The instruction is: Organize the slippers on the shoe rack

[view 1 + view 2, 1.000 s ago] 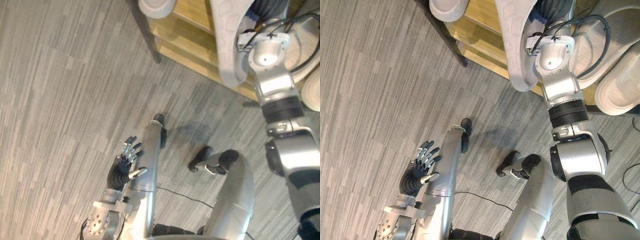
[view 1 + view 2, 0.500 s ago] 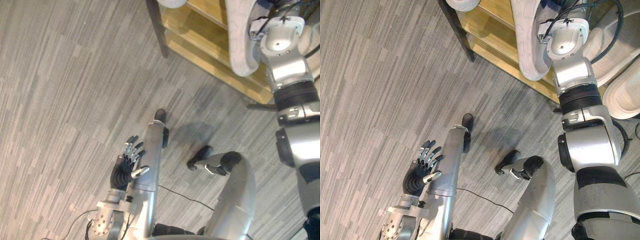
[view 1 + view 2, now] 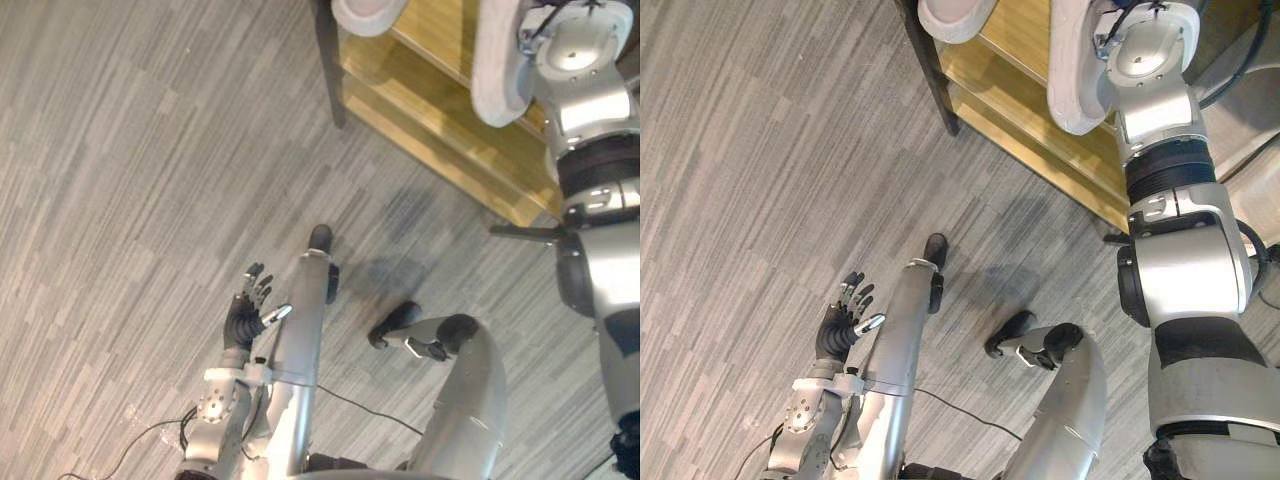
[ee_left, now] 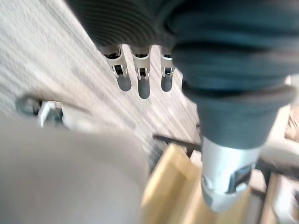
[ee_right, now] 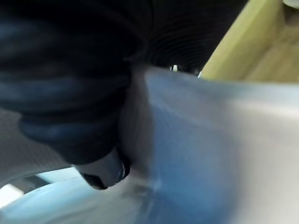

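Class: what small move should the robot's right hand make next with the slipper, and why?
Probably lower the white slipper onto a wooden shelf of the shoe rack. The right hand holds it over that rack, and it is not yet resting there.

No legible text, label or number anywhere

Shoe rack (image 3: 440,140): yellowish wooden shelf boards in dark frame; stands on floor (image 3: 130,200), grey wood-grain planks; dark corner post (image 3: 328,70) meets floor at rack's left end; 1 white slipper (image 3: 365,12) lies on a shelf at that corner, just beside post, partly cut off by view edge; shelf level not determinable.
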Tool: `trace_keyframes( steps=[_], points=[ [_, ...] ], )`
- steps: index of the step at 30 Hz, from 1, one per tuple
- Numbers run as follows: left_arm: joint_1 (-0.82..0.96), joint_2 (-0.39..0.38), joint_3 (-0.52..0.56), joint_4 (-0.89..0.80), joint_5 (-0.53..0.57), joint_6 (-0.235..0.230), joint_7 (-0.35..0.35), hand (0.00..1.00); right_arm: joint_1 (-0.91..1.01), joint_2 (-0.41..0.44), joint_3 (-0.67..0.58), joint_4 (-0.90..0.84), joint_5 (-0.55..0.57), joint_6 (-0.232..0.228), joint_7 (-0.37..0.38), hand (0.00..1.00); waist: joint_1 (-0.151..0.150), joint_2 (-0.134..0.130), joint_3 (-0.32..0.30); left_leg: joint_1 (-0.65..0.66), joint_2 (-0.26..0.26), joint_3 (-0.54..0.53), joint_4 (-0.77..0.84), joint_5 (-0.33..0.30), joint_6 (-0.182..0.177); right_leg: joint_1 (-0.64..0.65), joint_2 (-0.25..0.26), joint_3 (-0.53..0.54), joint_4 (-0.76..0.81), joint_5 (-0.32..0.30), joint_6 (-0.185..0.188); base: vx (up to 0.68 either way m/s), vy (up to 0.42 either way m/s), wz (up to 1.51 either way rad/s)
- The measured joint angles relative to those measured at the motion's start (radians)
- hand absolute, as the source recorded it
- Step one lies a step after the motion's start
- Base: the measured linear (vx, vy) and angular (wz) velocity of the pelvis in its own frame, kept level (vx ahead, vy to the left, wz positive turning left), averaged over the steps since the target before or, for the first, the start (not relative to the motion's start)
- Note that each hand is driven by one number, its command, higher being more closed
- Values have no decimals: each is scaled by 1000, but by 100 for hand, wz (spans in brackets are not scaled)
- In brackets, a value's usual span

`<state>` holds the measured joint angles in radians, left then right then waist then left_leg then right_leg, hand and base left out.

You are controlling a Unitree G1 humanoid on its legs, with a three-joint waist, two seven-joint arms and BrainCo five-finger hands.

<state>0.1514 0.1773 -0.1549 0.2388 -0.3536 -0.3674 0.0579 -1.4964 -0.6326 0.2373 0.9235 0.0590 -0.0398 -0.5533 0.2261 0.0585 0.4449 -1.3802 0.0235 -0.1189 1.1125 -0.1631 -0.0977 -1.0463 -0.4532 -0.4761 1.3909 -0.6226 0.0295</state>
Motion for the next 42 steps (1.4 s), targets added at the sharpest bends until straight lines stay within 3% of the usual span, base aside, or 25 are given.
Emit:
trace_keyframes(
  steps=[3, 5, 7, 19, 20, 42],
  points=[
    [-4, 31, -8, 279, 31, 115, 8, 0, -11, 0, -5, 0, 2, 3, -7, 100, -9, -4, -1, 0, -1, 1, -6, 5, 0, -1, -2, -1, -1, 0, 0, 4, -2, 1],
    [-4, 24, -28, 361, 34, 154, 8, 0, -11, 0, -10, 7, 1, 8, -8, 100, -9, -7, -2, 0, -2, 0, -14, 11, 0, -1, -3, -6, -4, 0, -1, 10, -13, 8],
    [-10, 24, -32, 363, 47, 155, 9, 0, -11, 5, -9, 21, 1, 12, -8, 100, -8, -13, -5, 0, -3, 4, -24, 17, 2, -2, -8, -10, -5, -2, -22, 4, -21, 10],
    [-54, 2, -39, 401, 55, 155, 9, 0, -15, 4, 3, 99, -27, 46, -3, 100, -8, -21, -9, 1, -2, 16, -52, 39, 5, -4, -17, -18, -19, 8, -43, 9, -3, 3],
    [-54, 2, -39, 401, 55, 155, 9, 0, -16, 4, 4, 110, -42, 47, -3, 0, -8, -21, -9, 0, -2, 16, -52, 39, 5, -4, -17, -19, -19, 8, -43, 32, -3, 2],
    [-103, -6, -38, 490, 48, 162, 26, 0, -15, 7, 1, 112, -57, 44, -3, 0, -20, -29, -14, -10, 3, 26, -52, 41, 8, -18, -17, -14, -24, 15, -55, 4, 0, 0]
  ],
)
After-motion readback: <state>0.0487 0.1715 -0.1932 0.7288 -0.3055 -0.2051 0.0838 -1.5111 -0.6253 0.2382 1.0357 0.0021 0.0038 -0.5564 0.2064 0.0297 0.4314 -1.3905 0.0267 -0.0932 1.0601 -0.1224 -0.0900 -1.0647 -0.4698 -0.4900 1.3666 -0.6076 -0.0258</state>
